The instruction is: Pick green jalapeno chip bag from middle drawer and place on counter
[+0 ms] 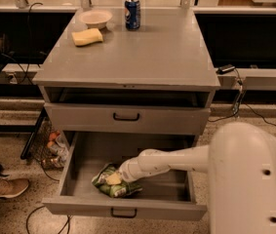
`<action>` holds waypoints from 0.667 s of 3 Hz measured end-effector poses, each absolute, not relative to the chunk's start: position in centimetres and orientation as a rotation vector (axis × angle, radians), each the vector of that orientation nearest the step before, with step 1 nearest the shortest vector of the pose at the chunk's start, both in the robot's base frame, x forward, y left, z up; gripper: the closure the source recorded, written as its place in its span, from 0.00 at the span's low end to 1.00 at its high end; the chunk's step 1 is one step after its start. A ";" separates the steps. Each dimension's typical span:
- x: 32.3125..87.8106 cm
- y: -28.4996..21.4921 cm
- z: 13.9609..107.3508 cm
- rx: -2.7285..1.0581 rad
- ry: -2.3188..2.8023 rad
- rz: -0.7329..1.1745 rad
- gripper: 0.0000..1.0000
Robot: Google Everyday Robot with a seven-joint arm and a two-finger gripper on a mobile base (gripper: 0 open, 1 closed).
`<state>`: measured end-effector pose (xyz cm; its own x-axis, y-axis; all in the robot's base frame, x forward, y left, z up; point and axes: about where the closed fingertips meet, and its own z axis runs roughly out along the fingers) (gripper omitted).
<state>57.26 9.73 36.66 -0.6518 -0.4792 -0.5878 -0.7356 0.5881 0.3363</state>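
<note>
The green jalapeno chip bag (112,182) lies crumpled in the front left part of the open middle drawer (128,209), the cabinet's lowest tier. My white arm reaches from the right into the drawer. The gripper (120,177) is at the bag, on its upper right side, touching it. The counter (152,52) is the cabinet's flat grey top above.
On the counter's back left stand a yellow sponge (87,36), a white bowl (95,18) and a blue soda can (132,13). The drawer above (126,116) is shut. A person's leg and shoe (1,188) are at the left. A wire basket (47,145) stands left of the cabinet.
</note>
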 end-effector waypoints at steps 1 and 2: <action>56.0 9.4 37.7 -0.978 2.287 0.981 0.89; 53.6 8.8 42.2 -0.978 2.114 1.185 1.00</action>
<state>53.65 8.77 42.16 -0.6026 -0.3357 -0.7240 -0.7928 0.3558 0.4949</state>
